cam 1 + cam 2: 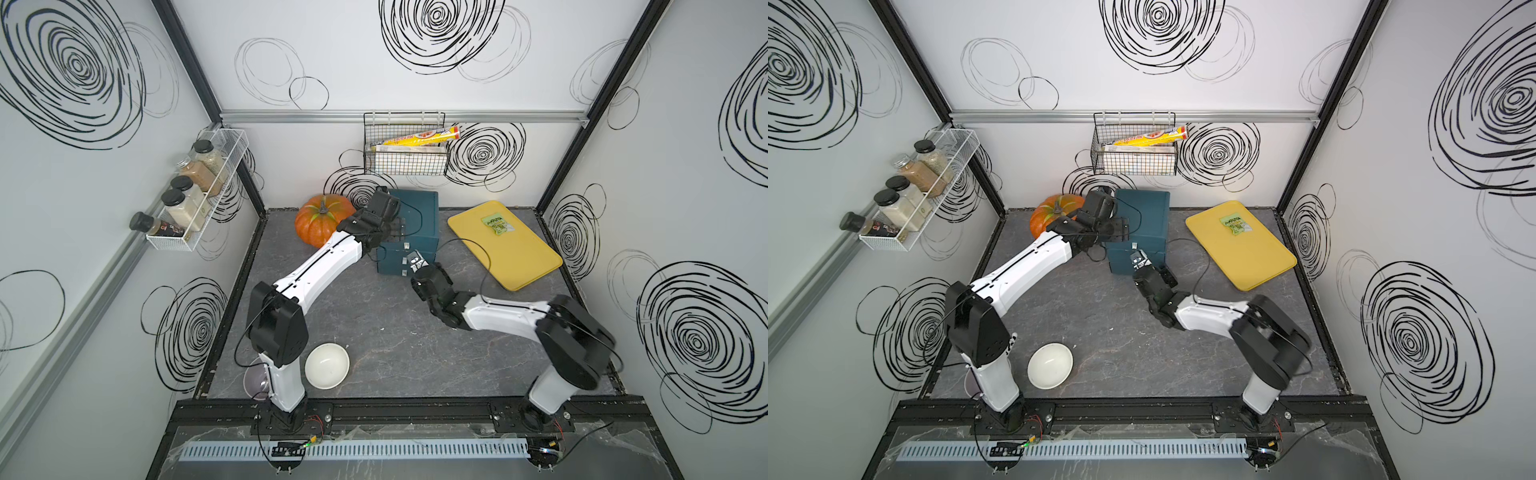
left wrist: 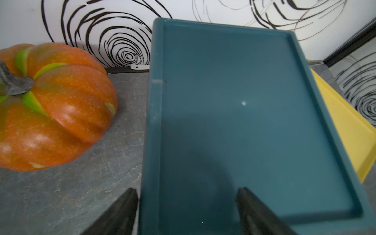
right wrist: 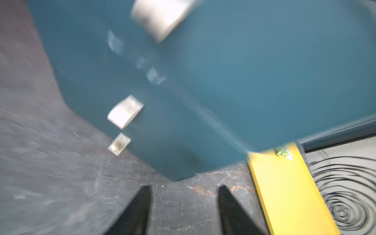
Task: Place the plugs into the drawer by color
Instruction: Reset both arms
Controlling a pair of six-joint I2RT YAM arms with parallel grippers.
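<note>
A dark grey, marble-veined tabletop [image 1: 374,332] carries everything. Toward its back stands a dark teal plastic chest of drawers [image 1: 415,212], its small white handles facing the front. A ribbed orange pumpkin with green streaks [image 1: 318,224] sits near it on the left arm's side, with a strip of bare tabletop between them. On the chest's other side, apart from it, a flat yellow rectangular plastic tray [image 1: 507,249] lies askew. Near the front edge sits a round white bowl [image 1: 327,365] upright. Just beside it is a clear round piece [image 1: 253,380], half hidden.
</note>
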